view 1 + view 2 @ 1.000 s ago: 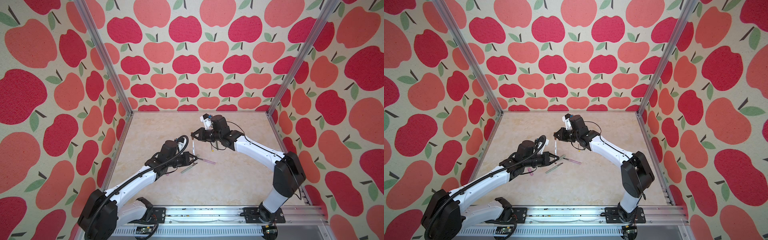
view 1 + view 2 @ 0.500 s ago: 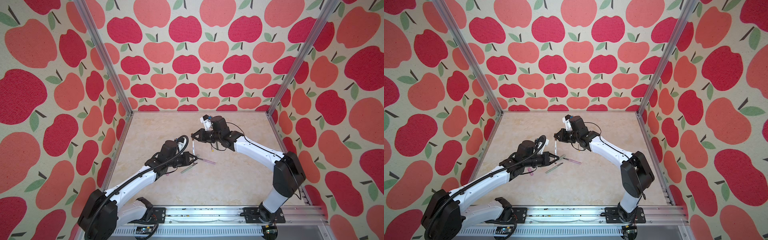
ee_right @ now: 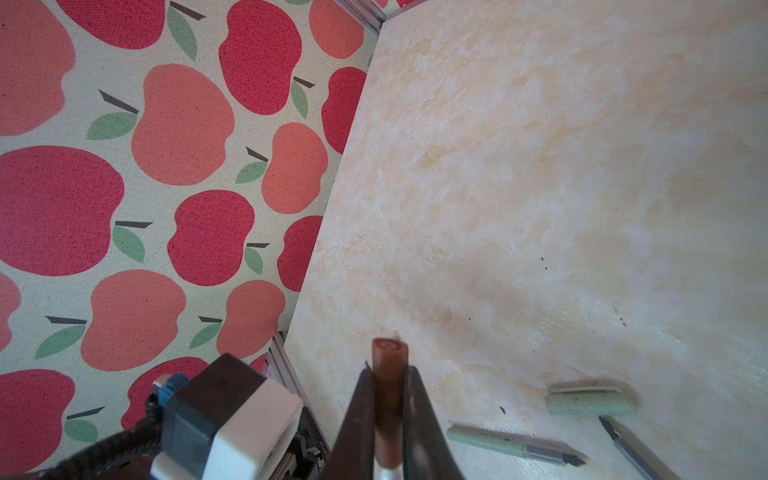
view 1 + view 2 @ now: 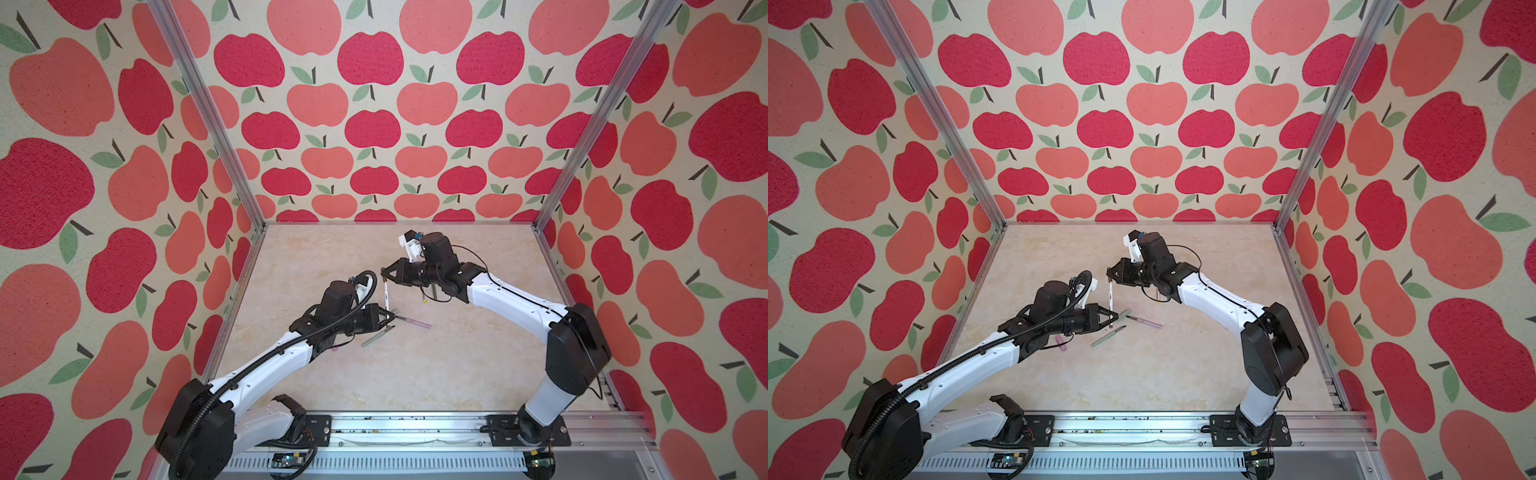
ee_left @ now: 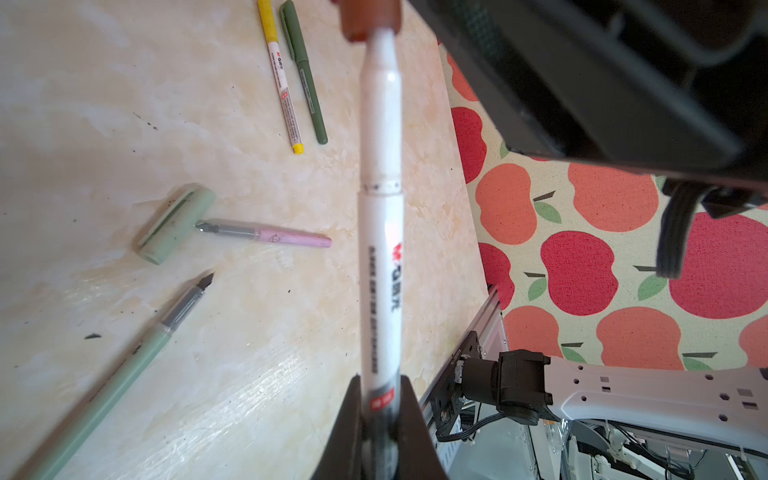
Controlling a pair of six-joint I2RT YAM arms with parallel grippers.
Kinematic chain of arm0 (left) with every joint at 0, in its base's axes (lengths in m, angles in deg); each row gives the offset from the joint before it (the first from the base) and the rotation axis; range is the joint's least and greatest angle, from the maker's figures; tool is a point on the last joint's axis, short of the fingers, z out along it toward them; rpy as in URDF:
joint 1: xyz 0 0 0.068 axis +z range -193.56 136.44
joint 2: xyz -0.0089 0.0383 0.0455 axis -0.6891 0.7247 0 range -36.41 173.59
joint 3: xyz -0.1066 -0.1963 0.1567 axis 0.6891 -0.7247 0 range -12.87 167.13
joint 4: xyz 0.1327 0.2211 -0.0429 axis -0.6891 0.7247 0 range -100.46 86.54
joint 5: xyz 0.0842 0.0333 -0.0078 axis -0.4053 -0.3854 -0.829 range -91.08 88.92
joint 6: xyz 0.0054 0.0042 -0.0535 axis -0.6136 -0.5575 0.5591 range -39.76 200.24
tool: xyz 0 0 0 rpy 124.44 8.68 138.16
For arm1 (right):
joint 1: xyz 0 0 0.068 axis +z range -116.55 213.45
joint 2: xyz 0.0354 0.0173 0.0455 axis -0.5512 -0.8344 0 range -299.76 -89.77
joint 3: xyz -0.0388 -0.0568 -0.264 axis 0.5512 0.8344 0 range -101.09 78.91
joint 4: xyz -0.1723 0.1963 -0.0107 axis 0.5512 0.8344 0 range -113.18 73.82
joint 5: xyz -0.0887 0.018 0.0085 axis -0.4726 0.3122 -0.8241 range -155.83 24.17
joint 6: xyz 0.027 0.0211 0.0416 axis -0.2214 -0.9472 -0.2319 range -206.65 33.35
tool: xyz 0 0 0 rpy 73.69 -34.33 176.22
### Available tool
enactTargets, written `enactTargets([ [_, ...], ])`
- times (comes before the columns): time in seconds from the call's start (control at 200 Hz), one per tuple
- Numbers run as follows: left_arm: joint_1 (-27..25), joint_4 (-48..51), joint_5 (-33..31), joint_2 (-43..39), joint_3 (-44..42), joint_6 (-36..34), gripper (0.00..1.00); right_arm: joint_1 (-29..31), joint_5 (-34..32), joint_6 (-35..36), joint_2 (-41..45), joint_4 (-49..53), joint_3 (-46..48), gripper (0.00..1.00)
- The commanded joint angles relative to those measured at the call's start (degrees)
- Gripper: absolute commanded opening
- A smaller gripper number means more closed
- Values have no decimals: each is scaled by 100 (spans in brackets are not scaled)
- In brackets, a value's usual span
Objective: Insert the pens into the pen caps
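Brown cap [image 5: 370, 18], pinched by the right gripper [image 3: 388, 372], sits on the white pen [image 4: 386, 296] clamped by the left gripper [image 5: 380, 384]; in a top view, at its three o'clock the yellow-capped pen [image 5: 284, 91] and dark green pen [image 5: 305, 79] look done, while at five o'clock the pink pen [image 4: 413, 321] and pale green pen [image 4: 376, 337] lie bare.

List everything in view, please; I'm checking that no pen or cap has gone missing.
white pen: one, white, held upright, top end at the brown cap.
brown cap: one, brown, held above the table.
yellow-capped pen: one, white barrel, lying beside the dark green pen.
dark green pen: one, capped, lying under the right arm.
pink pen: one, uncapped, lying on the table.
pale green pen: one, uncapped, lying nearby.
pale green cap: one, at the pink pen's tip.
pink cap: one, beside the left arm.
table: one, cream marbled.
left gripper: shut on the white pen.
right gripper: shut on the brown cap.
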Motion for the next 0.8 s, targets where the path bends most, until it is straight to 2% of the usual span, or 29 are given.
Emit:
enactTargets([
  [0.0,-16,12,-83,-114,-3,19,0,50,-45,61,164,74,85,4],
  [0.48,16,72,-357,-296,-47,13,0,213,-64,-18,309,108,230,4],
  [0.795,151,45,-871,-570,-23,-191,0,419,-86,-192,369,87,374,4],
])
